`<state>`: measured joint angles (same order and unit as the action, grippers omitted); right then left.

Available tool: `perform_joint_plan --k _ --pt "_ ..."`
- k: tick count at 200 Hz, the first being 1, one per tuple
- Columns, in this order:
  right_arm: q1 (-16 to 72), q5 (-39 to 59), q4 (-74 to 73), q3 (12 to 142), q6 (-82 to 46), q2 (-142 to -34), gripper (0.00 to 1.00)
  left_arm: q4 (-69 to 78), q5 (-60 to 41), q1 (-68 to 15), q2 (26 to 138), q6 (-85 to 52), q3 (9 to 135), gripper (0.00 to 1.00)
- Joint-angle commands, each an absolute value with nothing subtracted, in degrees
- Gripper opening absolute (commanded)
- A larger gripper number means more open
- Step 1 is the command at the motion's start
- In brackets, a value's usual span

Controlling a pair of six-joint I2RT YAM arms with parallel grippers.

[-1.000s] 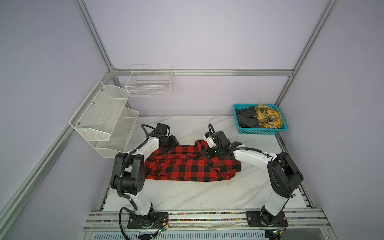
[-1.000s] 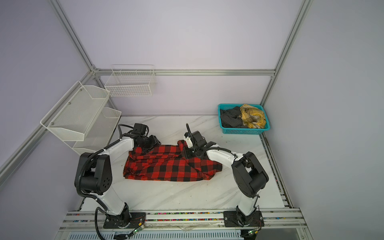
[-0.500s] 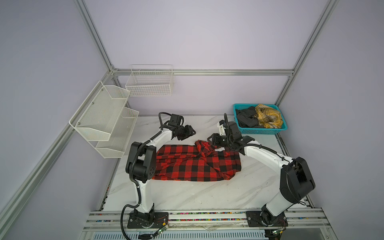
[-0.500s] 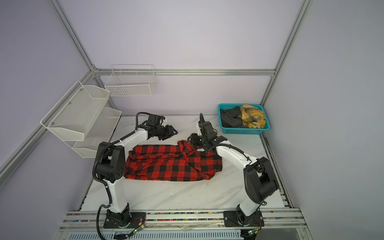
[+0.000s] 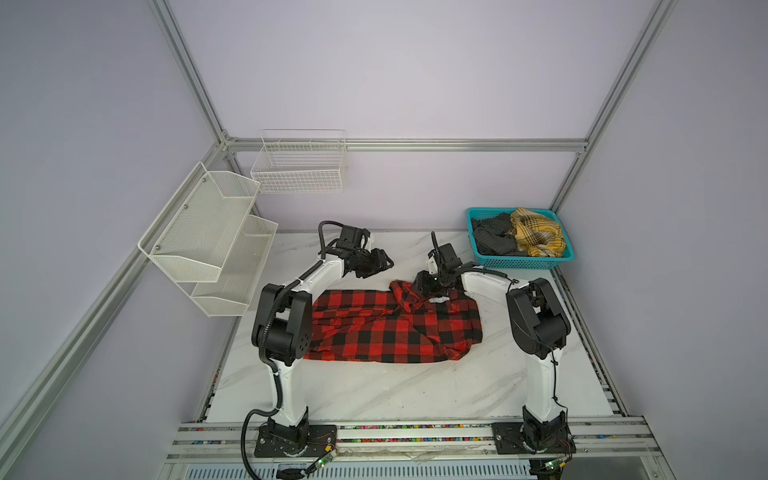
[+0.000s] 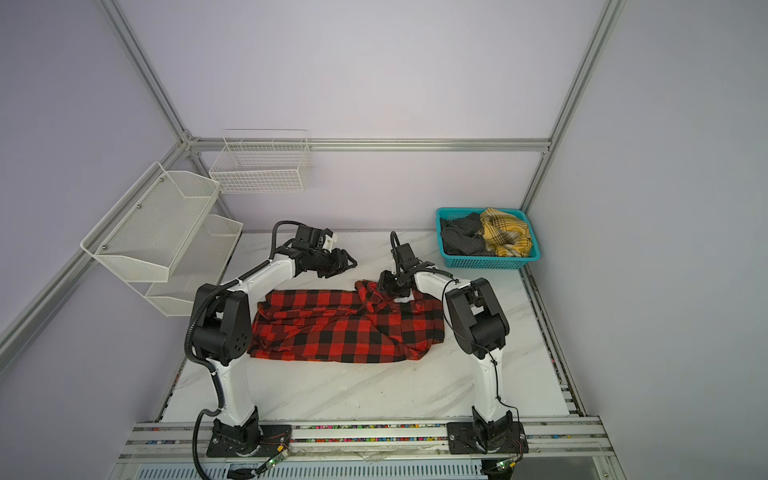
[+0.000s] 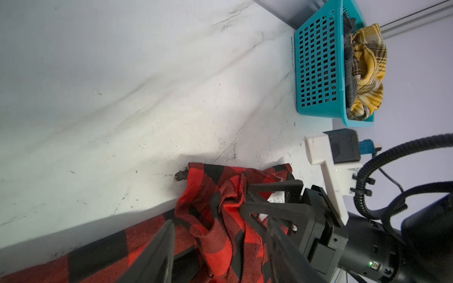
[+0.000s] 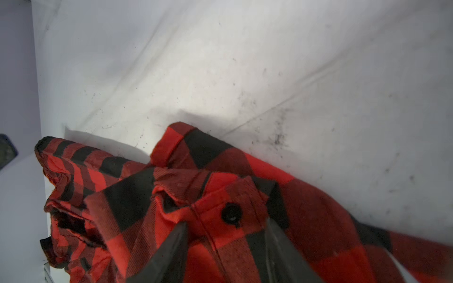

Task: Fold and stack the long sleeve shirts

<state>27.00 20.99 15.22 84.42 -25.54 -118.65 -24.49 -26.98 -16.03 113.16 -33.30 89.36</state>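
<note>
A red-and-black check long sleeve shirt (image 5: 386,328) (image 6: 345,328) lies spread across the middle of the marble table, its collar end bunched up at the back. My right gripper (image 5: 422,289) (image 6: 384,286) sits at that bunch. In the right wrist view its jaws (image 8: 225,224) straddle the button placket of the shirt (image 8: 245,196) and are closing on the cloth. My left gripper (image 5: 384,266) (image 6: 349,264) hovers open and empty behind the shirt's back edge. In the left wrist view the open left gripper (image 7: 220,221) faces the raised cloth (image 7: 213,186) and the right gripper (image 7: 245,196).
A teal basket (image 5: 523,259) (image 7: 316,73) at the back right holds a dark grey garment and a yellow plaid one (image 5: 538,237). White mesh shelves (image 5: 199,232) and a wire basket (image 5: 299,166) hang on the left and back walls. Bare marble (image 5: 395,390) lies in front of the shirt.
My left gripper left the shirt's back left corner and swung back and to the right, open. My right gripper moved toward the back and down to the bunched collar end.
</note>
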Motion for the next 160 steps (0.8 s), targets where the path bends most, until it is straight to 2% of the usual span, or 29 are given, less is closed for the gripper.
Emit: perform_joint_plan --k 1,8,15,38,58,71,78,100,129,160 --pt "26.89 21.69 18.94 85.45 -21.60 -119.69 0.30 -23.98 -30.05 -15.99 114.16 -31.10 91.08 0.59" --pt "26.89 21.58 19.27 85.43 -20.90 -119.63 0.19 -24.12 -31.50 -16.16 115.06 -30.36 91.87 0.59" --pt "26.92 20.93 19.50 85.12 -20.46 -119.18 0.13 -24.81 -32.16 -16.38 116.10 -29.40 93.06 0.59" --pt "27.20 19.89 19.10 82.20 -19.36 -116.19 0.05 -28.67 -31.65 -17.86 119.95 -25.94 98.96 0.59" --pt "28.22 19.02 19.06 78.34 -18.84 -113.02 0.12 -30.61 -31.24 -19.82 123.17 -23.92 104.00 0.60" --pt "28.28 17.88 18.26 75.63 -19.89 -109.63 0.23 -32.61 -30.39 -21.24 125.58 -22.06 108.03 0.60" --pt "28.21 15.97 18.18 74.63 -20.92 -107.55 0.25 -34.13 -29.29 -22.01 126.88 -20.53 110.37 0.60" --pt "27.11 11.26 19.13 73.82 -26.41 -103.31 0.24 -37.95 -26.26 -23.20 131.19 -17.27 117.76 0.61" --pt "25.15 10.42 23.33 75.52 -29.72 -105.36 0.14 -38.82 -26.69 -23.29 135.16 -14.99 123.72 0.62" --pt "23.14 10.76 23.35 75.82 -31.91 -106.43 0.12 -40.47 -27.07 -23.81 136.98 -12.58 125.44 0.61"
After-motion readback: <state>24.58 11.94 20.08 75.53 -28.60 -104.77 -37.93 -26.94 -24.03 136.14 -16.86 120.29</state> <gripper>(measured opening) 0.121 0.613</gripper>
